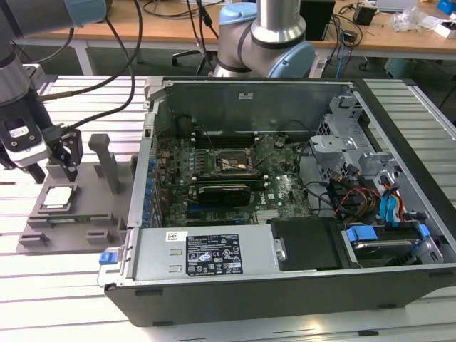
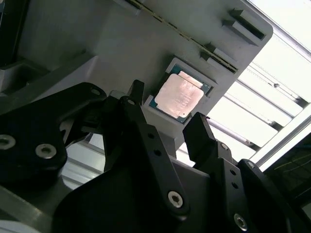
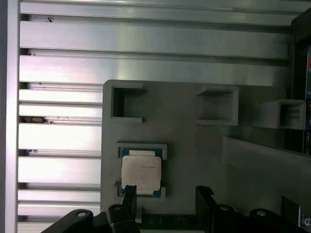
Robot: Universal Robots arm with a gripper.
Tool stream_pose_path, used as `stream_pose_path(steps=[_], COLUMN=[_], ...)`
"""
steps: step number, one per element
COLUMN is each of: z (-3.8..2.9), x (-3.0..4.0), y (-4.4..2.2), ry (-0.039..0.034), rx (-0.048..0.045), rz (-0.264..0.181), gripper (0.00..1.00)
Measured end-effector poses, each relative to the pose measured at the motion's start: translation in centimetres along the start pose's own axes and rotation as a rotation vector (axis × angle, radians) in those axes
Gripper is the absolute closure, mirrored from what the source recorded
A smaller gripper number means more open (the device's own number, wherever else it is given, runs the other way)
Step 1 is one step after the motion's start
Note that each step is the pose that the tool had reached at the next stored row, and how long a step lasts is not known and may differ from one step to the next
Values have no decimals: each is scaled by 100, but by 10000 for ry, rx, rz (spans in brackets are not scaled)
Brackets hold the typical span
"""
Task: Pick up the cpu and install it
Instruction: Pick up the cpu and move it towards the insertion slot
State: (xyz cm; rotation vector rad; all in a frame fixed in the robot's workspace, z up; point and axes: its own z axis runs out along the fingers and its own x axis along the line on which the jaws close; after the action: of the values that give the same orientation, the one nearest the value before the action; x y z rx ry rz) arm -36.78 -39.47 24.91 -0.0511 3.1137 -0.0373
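**Exterior and wrist views.** At the exterior view's left, we see the end effector (image 1: 53, 165) poised over a grey tray (image 1: 43, 234) on the slatted table (image 1: 57, 292). Its fingers (image 2: 198, 133) are partly open and hold nothing. The cpu (image 3: 141, 174) lies flat, lid up, in the tray's square recess, close under the fingertips. We see an open computer case (image 1: 234, 115) at the centre and right of the exterior view.
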Motion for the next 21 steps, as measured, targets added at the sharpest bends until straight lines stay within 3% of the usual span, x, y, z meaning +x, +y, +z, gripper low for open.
stream_pose_path(steps=[21], z=[159], x=[5], y=[4], ry=[0], rx=[0], rz=[0], gripper=[40])
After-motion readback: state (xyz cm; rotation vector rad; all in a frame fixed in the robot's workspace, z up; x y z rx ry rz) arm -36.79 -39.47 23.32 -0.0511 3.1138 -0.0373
